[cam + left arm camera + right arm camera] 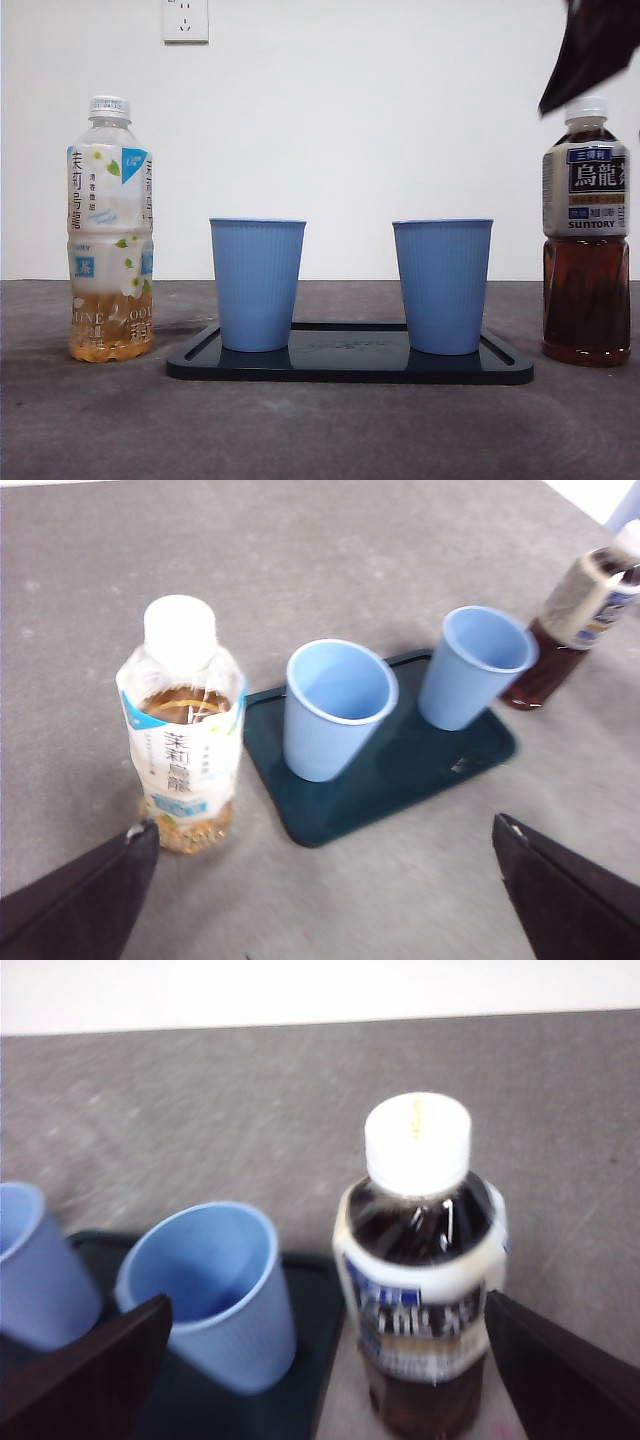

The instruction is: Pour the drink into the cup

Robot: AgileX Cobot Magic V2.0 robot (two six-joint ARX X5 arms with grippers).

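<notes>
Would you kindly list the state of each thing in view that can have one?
Jasmine tea bottle: upright, capped, partly full.
Oolong bottle: upright, capped, mostly full.
Left cup: upright on the tray, looks empty.
Right cup: upright on the tray, looks empty.
Left gripper: open, near the jasmine tea bottle.
Right gripper: open, near the oolong bottle, not touching.

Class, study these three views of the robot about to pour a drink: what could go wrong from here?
1. The right pincer is near the dark tea bottle with jaws open; a skewed close could tip it.
2. Both bottles are capped, the dark one and the jasmine tea bottle, so nothing pours until a cap comes off.
3. The two blue cups look light; a bump may topple them off the tray.
</notes>
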